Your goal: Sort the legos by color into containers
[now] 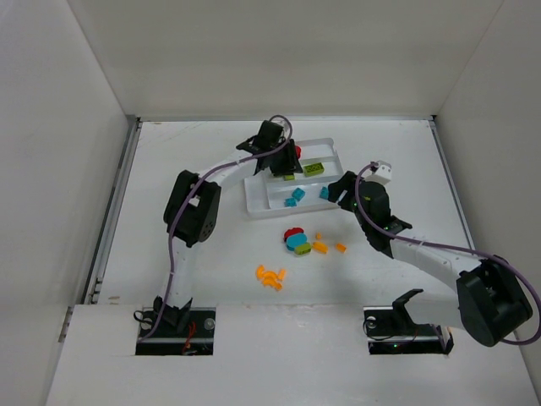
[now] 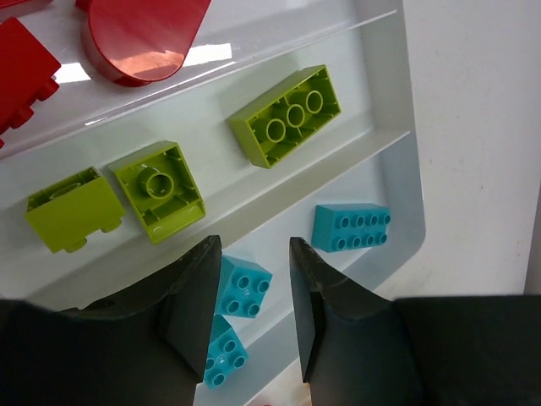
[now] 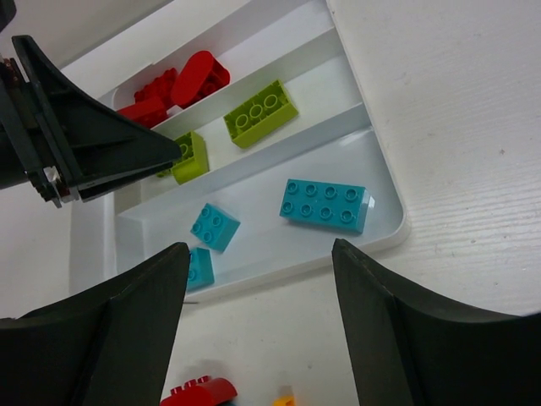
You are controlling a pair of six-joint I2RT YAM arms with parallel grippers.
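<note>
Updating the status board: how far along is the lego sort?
Done: red bricks, green bricks and teal bricks sit in separate slots of the tray. In hand: nothing; left gripper and right gripper hover by it, empty. To do: orange bricks, a red piece and a loose teal brick on the table.

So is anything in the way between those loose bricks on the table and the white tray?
Nothing visible does. Only bare table separates the loose bricks from the tray, whose low near wall faces them.
</note>
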